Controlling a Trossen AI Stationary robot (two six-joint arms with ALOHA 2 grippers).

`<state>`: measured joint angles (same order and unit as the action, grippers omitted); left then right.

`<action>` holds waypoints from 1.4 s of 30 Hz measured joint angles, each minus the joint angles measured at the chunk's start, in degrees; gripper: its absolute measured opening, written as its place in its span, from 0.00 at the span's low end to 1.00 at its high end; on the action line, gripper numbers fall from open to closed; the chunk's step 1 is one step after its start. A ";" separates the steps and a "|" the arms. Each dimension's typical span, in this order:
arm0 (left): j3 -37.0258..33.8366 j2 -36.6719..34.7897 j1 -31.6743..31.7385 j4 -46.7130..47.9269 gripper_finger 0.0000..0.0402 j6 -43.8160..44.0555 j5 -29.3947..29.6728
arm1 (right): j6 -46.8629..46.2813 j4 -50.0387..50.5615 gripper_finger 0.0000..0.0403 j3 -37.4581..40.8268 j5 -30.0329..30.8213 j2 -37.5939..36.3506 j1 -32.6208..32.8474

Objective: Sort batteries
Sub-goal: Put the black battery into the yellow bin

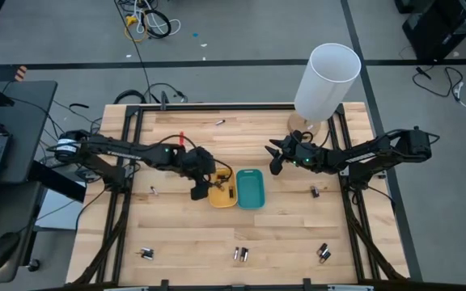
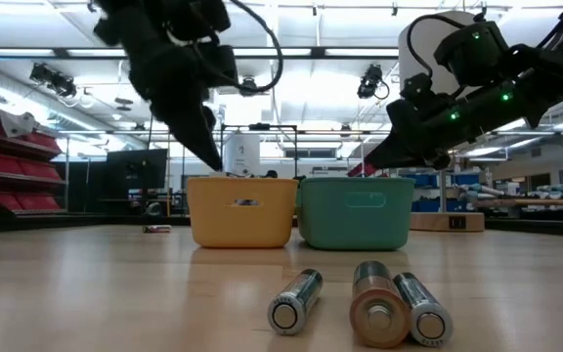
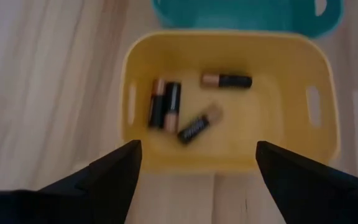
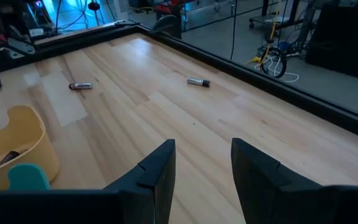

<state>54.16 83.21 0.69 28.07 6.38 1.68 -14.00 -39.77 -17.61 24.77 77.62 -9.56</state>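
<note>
Three batteries (image 2: 360,305) lie at the near tabletop (image 1: 184,242) edge, still unsorted, with other loose ones scattered along the near edge, at both sides and at the far end. Beyond them, four cells (image 3: 185,109) already rest in the yellow tray (image 1: 222,194), over which the left tool (image 3: 194,168) hovers with fingers spread wide and empty. One teal tray (image 1: 251,187) beside it shows nothing inside. Farther right, the right tool (image 4: 201,168) waits above bare wood, parted, carrying nothing; sorting looks partly done
</note>
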 joint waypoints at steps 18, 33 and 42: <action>8.53 -0.09 -15.42 34.30 0.75 33.55 -7.68 | 3.57 -0.02 0.35 0.00 1.36 0.00 -1.45; 8.51 4.46 -45.07 25.92 0.75 111.27 -2.92 | 12.74 -3.49 0.35 0.00 1.31 0.00 -1.53; 8.51 11.22 -51.72 21.86 0.75 121.16 -12.07 | 18.62 -8.90 0.35 0.00 0.68 0.00 -1.53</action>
<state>62.67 94.42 -51.04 49.93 127.53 -10.39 4.62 -48.67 -17.61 25.45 77.62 -11.09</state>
